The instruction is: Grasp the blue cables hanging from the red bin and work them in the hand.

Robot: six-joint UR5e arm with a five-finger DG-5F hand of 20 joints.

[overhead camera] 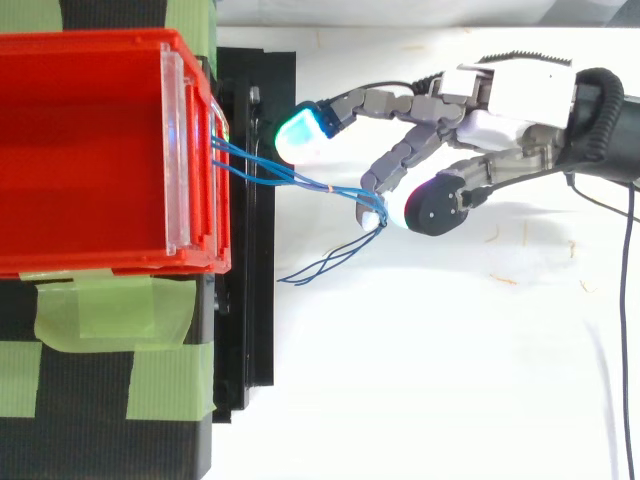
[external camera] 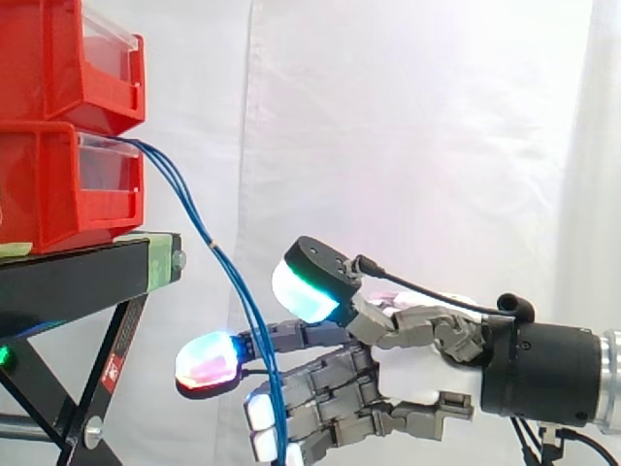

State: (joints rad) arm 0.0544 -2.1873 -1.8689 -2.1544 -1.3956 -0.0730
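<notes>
Several thin blue cables [external camera: 209, 243] leave the front of the lower red bin [external camera: 49, 184] and hang down to the right, ahead of the black stand [external camera: 78, 272]. My hand [external camera: 417, 374] reaches in from the right below the bin, fingers pointing left. The cables run down across its half-curled fingers [external camera: 260, 410]. The thumb, with its green-white pad, is lifted above them. From above, the cables [overhead camera: 300, 180] stretch from the bin [overhead camera: 100, 265] to a curled finger of the hand [overhead camera: 500, 110] and bend sharply there. Their loose ends trail back toward the stand.
A second red bin [external camera: 58, 58] sits on top of the lower one. Green tape [overhead camera: 110, 310] straps the bin to the black stand [overhead camera: 250, 300]. A white curtain hangs behind, and a white surface lies under the hand.
</notes>
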